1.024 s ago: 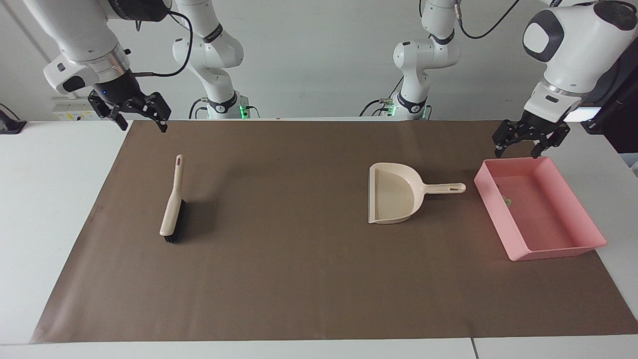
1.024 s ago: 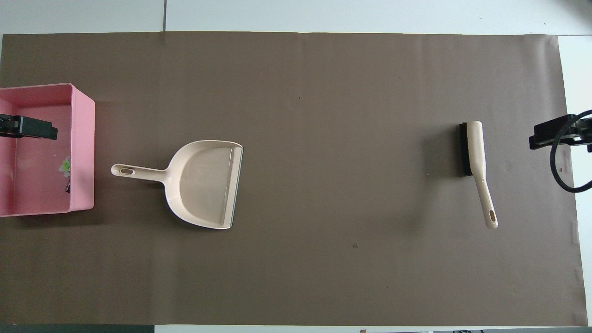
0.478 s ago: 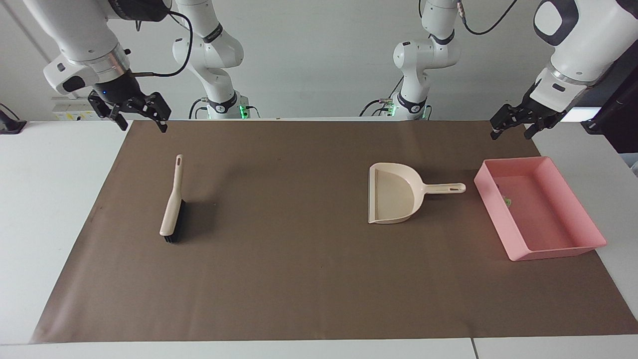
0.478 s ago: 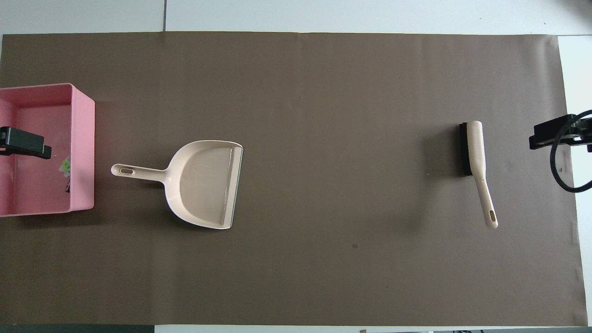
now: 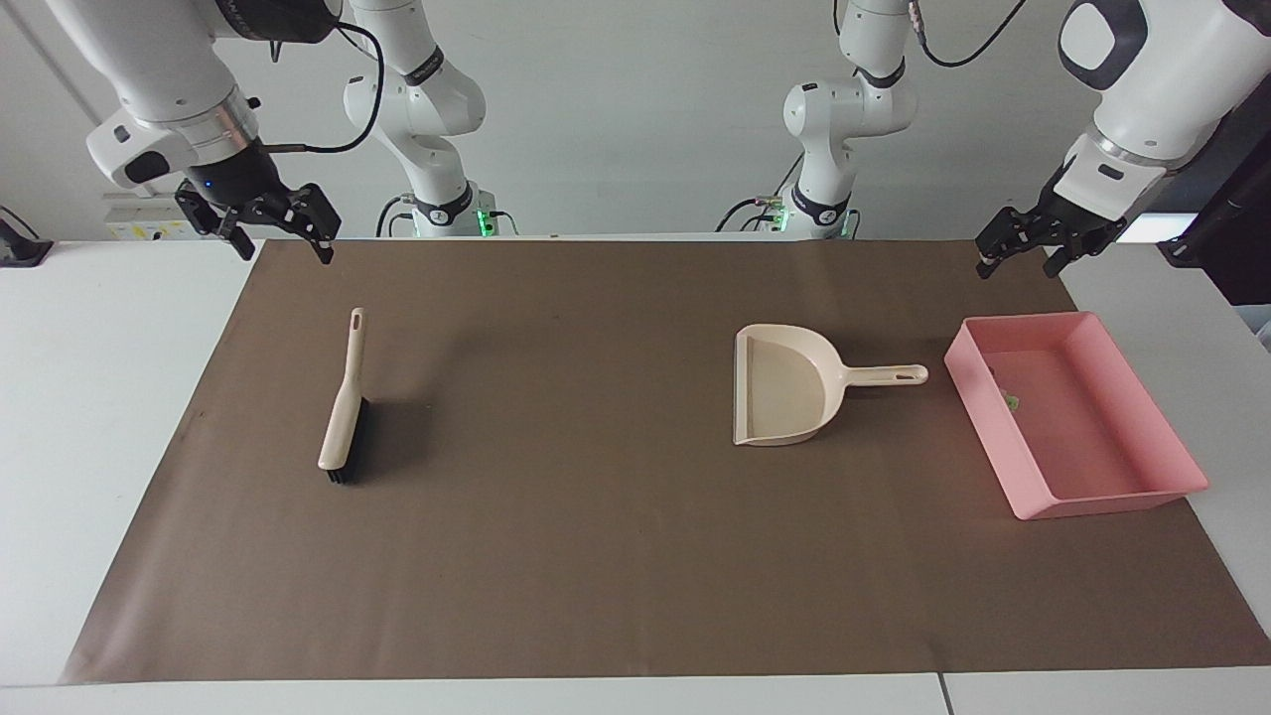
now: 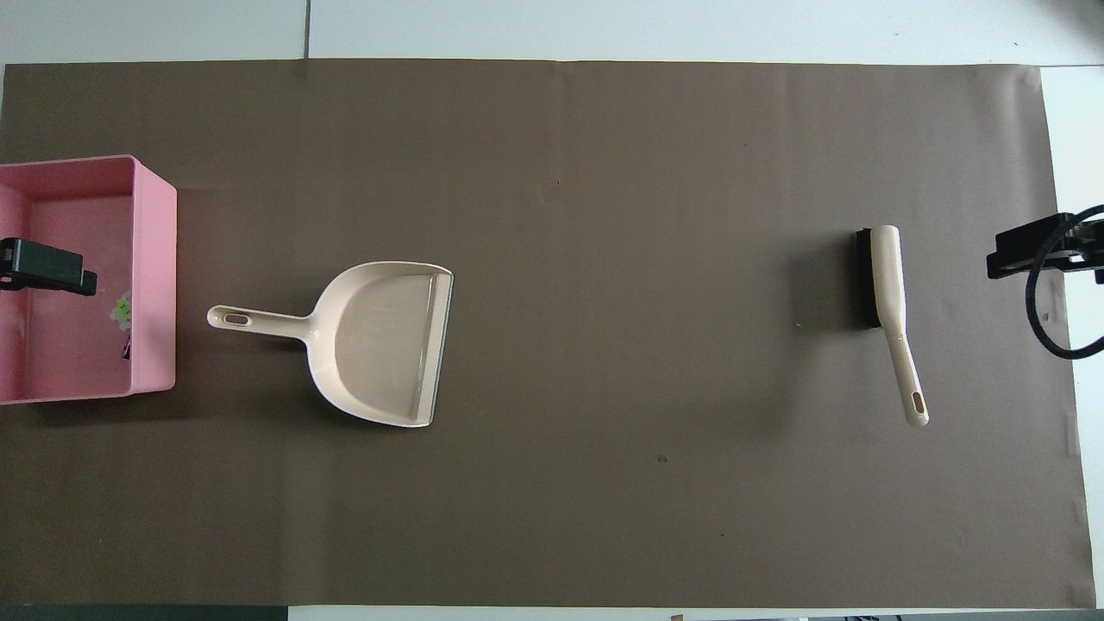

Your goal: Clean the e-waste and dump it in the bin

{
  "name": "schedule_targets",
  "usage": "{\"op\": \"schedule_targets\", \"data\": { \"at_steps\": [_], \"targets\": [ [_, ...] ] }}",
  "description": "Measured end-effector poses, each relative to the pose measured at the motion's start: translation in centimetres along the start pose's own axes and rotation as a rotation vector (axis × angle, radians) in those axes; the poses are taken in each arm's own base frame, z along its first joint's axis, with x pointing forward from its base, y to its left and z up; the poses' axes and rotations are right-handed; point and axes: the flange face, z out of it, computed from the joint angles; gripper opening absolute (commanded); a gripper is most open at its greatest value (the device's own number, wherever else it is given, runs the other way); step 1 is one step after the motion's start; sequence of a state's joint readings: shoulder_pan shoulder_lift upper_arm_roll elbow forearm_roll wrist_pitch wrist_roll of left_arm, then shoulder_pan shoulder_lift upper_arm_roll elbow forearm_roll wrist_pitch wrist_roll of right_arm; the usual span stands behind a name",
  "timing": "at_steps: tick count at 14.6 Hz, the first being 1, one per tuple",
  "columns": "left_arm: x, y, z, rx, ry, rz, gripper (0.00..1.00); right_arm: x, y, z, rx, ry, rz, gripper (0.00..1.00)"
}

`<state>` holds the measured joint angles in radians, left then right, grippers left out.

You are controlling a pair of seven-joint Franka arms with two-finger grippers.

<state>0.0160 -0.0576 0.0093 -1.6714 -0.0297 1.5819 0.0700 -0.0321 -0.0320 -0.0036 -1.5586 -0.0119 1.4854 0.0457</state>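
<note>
The pink bin (image 5: 983, 437) stands on the brown mat at the left arm's end of the table; it also shows in the overhead view (image 6: 155, 276). Inside it lie the white-and-green piece of e-waste (image 5: 1011, 402) (image 6: 123, 310) and the dark cylinder (image 6: 127, 349). My left gripper (image 5: 1021, 256) (image 6: 43, 266) is open and empty, raised well above the bin. My right gripper (image 5: 281, 238) (image 6: 1039, 250) is open and empty, waiting raised over the mat's edge at the right arm's end.
A beige dustpan (image 5: 784, 387) (image 6: 379, 341) lies empty on the mat beside the bin, its handle toward the bin. A beige brush with black bristles (image 5: 343, 417) (image 6: 888, 285) lies on the mat toward the right arm's end.
My left gripper has risen slightly and shifted a little sideways, staying well above the bin. The right arm, bin, dustpan and brush have not moved.
</note>
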Motion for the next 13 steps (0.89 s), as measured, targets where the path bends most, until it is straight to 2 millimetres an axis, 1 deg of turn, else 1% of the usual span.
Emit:
{"op": "schedule_targets", "data": {
  "at_steps": [5,11,13],
  "targets": [
    [0.1,-0.2,-0.1,0.007,0.01,-0.002,0.99,0.0,0.0,0.0,0.0,0.0,0.0,0.99],
    [0.1,-1.8,-0.3,0.009,0.026,-0.032,0.99,0.0,0.0,0.0,0.0,0.0,0.0,0.99],
    [0.1,-1.9,-0.2,0.009,0.025,-0.033,0.99,0.0,0.0,0.0,0.0,0.0,0.0,0.99]
  ]
}}
